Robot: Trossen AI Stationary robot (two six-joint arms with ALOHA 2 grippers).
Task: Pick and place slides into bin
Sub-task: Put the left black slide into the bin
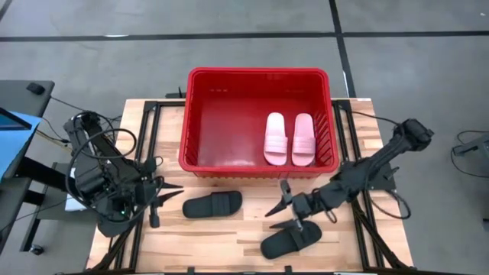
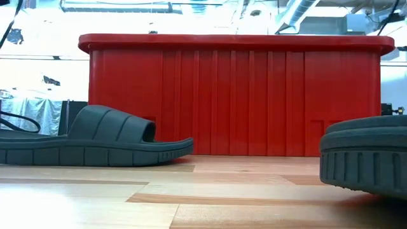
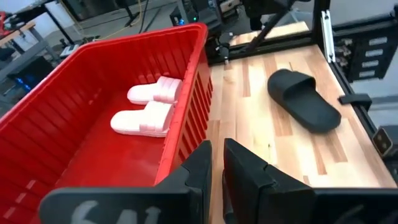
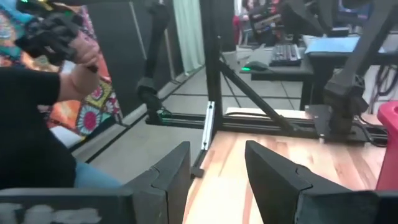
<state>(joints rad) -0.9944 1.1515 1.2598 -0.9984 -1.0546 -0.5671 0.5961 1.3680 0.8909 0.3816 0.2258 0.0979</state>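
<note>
High view is showing the red bin [image 1: 200, 114] sitting at the far middle of the table [image 1: 229, 237], with two pale pink slides [image 1: 289, 139] lying side by side inside it, by its right wall. One black slide [image 1: 212, 204] is lying just in front of the bin. The other black slide [image 1: 290, 240] is lying farther out from the bin, to the right. The right gripper [image 1: 284, 215] is hovering partly open well above that slide. The left gripper [image 1: 164, 202] is waiting left of the bin's front corner, fingers apart.
</note>
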